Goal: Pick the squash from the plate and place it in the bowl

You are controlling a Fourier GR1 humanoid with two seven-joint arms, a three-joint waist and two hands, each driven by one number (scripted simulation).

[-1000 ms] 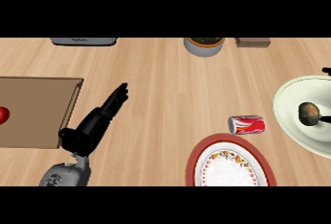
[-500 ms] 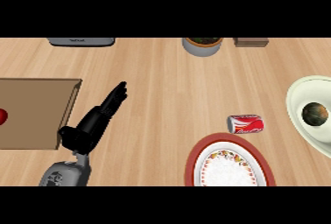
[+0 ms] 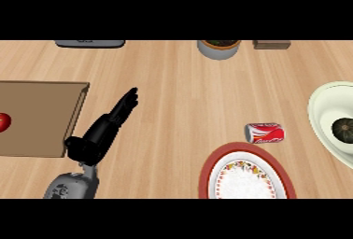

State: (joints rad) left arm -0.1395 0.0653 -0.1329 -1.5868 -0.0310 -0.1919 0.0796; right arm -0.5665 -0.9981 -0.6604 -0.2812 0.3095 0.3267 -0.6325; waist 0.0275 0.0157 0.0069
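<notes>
1. At the left edge of the worktop point(image 3: 179, 93) lies a brown board point(image 3: 41, 116). A red round item point(image 3: 3, 122) rests on it, cut off by the edge of the view.
2. Just right of the board's near corner, the grey left forearm point(image 3: 72, 184) enters from the lower edge. The left hand point(image 3: 96, 137) is open: its fingers point(image 3: 124, 105) are straight, held together, and point up and to the right. They hold nothing.
3. Along the far edge stand a flat dark grey object point(image 3: 89, 43), a grey pot point(image 3: 219, 50) with dark contents, and a small brown box point(image 3: 271, 45).
4. Right of centre, a red can point(image 3: 265, 133) lies on its side, just beyond the rim of a red-rimmed plate point(image 3: 243, 147).
5. At the right edge sits a pale bowl point(image 3: 321, 109), partly cut off. The dark green squash point(image 3: 343, 127) lies inside the bowl, well apart from the fingers, with the can and plate between them.
6. The right hand does not show.
</notes>
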